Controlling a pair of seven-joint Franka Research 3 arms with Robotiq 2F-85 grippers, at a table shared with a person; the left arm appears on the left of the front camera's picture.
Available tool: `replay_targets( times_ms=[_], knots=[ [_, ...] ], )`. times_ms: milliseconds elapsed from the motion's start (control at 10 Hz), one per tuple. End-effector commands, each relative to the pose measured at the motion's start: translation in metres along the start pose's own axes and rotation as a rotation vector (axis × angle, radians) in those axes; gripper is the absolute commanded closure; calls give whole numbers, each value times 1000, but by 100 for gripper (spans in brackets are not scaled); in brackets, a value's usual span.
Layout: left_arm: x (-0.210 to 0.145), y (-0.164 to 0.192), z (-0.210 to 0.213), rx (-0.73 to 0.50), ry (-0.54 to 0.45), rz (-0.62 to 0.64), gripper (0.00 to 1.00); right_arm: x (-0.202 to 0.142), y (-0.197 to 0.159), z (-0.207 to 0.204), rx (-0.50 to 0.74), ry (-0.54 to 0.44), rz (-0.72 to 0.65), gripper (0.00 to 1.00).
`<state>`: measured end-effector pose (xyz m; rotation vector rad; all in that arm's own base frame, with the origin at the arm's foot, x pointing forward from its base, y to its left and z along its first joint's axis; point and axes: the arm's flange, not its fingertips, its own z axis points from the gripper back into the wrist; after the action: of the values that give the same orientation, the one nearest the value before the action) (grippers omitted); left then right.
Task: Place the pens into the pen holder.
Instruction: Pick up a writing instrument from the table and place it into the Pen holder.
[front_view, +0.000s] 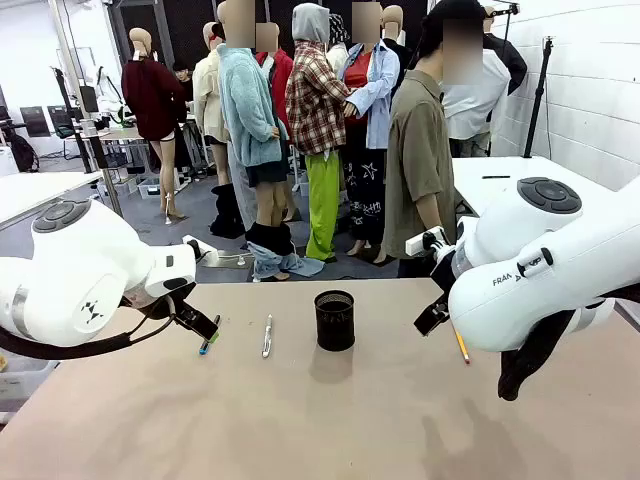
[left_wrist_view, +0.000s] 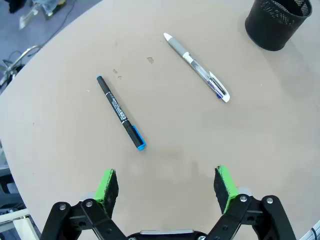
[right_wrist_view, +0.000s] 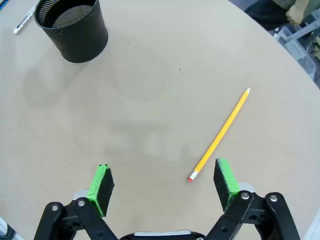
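Nothing has gone into the cup yet, as far as I can see from here; all three writing things lie flat on the desk.

Over on the left, the left end effector hangs just above the desk with its green pads spread wide and nothing between them. Just ahead of it lies the black pen, a slim marker with a blue cap, apart from the fingers and untouched. A bit further right is the silver-white pen, clear-barrelled at one end, lying on its own between the marker and the cup.

The pen holder, a black wire-mesh cup, stands upright near the middle of the desk. Its mouth is open and I can see bare mesh inside, with no pen poking out of it.

To the right of the cup, well apart from it, lies the yellow pencil, with its eraser end close to the right end effector. That one is also fully open and empty, with the eraser tip just beside one pad but not touching it. A person stands beyond the far edge and is not reaching in.

So I judge the task to be at its very start: three picks and three drops remain. Each arm looks placed to take the piece nearest to it.
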<state>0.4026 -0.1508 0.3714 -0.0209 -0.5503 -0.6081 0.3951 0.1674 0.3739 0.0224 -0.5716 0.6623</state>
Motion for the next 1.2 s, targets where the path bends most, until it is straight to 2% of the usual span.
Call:
replay_targets(
  times_ms=[0, 1000, 1100],
  knots=[
    [0, 0, 0, 0, 0, 0, 0, 0, 0, 0, 0, 0, 0, 0],
    [0, 0, 0, 0, 0, 0, 0, 0, 0, 0, 0, 0, 0, 0],
    [0, 0, 0, 0, 0, 0, 0, 9, -7, -7, -53, 36, -48, 0]
  ],
)
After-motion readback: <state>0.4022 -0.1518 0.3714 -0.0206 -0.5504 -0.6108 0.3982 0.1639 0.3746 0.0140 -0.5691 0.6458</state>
